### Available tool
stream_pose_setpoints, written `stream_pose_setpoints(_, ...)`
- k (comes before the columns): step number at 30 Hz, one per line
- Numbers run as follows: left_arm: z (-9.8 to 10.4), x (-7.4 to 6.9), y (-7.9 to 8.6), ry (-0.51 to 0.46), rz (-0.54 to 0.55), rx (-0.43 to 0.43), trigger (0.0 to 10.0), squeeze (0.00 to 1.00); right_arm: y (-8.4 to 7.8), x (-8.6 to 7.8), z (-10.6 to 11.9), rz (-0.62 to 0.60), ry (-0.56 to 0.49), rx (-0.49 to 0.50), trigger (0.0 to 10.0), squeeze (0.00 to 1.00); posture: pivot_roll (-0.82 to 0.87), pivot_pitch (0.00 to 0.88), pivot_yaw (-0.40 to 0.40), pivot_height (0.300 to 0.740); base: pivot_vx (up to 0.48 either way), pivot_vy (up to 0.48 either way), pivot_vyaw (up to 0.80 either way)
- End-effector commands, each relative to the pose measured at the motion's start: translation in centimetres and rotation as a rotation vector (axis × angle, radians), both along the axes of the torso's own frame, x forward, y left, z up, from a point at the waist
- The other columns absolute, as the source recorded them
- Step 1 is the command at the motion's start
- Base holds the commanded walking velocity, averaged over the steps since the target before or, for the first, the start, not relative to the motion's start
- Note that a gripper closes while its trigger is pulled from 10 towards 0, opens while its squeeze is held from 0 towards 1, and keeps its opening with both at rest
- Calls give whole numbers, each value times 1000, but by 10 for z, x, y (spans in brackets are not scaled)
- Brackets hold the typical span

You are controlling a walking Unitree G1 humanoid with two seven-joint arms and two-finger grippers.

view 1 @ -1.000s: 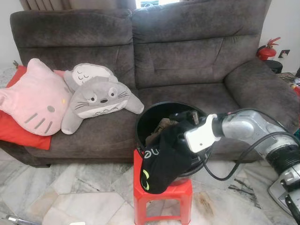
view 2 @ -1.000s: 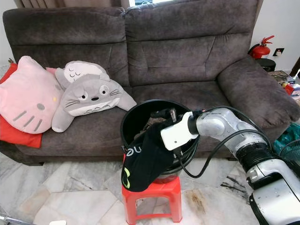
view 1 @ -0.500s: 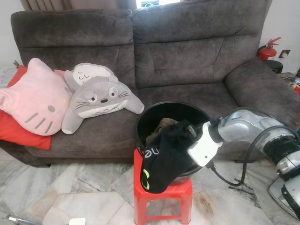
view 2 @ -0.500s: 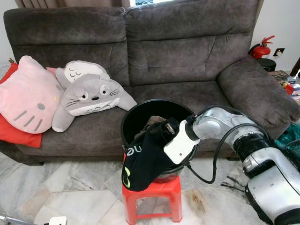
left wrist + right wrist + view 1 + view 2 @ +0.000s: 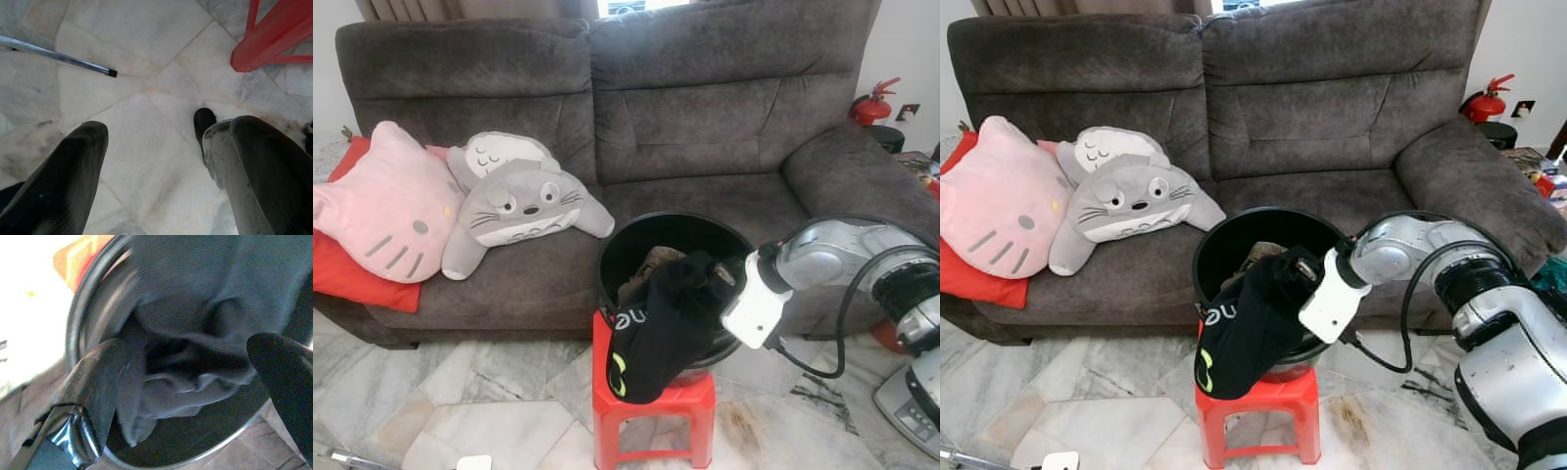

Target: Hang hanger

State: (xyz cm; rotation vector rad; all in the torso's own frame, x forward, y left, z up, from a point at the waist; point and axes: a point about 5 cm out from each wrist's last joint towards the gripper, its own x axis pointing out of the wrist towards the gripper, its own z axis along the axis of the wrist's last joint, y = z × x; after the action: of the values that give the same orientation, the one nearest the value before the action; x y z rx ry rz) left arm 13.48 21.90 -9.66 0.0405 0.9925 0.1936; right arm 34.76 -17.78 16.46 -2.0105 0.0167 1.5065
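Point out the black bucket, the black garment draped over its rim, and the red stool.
black bucket (image 5: pixel 1234 238): right eye view, on its inner back wall.
black garment (image 5: pixel 1239 338): right eye view, on the hanging front part.
red stool (image 5: pixel 685 399): left eye view, on the seat's front edge.

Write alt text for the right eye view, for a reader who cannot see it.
The right gripper reaches into a black bucket on a red stool, at a black garment draped over the rim. Behind stands a dark grey sofa with a pink cat cushion and a grey plush.
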Motion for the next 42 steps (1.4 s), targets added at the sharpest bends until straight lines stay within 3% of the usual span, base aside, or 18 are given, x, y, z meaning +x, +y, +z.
stream_pose_setpoints(1, 0, -3, 7, 7, 17, 18, 10000, 0, -3, 4, 5, 9, -39, -42, 10000, 0, -241, 0, 85, 740, 0, 0, 0)
stream_pose_setpoints(10, 0, -5, 7, 10, 20, 19, 10000, 0, -9, 9, 2, 22, -108, -78, 10000, 0, -244, 0, 84, 740, 0, 0, 0)
stream_pose_setpoints(16, 0, -6, 8, 12, 24, 21, 10000, 0, 3, 16, 5, 84, -218, 5, 10000, 0, -239, 0, 84, 740, 0, 0, 0)
stream_pose_setpoints(24, 0, -5, 8, 12, 27, 20, 10000, 0, 13, 16, 6, 108, -240, 119, 10000, 0, -236, 0, 84, 740, 0, 0, 0)
stream_pose_setpoints(34, 0, -5, 8, 13, 29, 19, 10000, 0, 12, 18, 12, 111, -262, 144, 10000, 0, -238, 0, 87, 740, 0, 0, 0)
stream_pose_setpoints(42, 0, -5, 11, 17, 28, 19, 10000, 0, 22, 14, 14, 173, -235, 201, 10000, 0, -238, 0, 90, 740, 0, 0, 0)
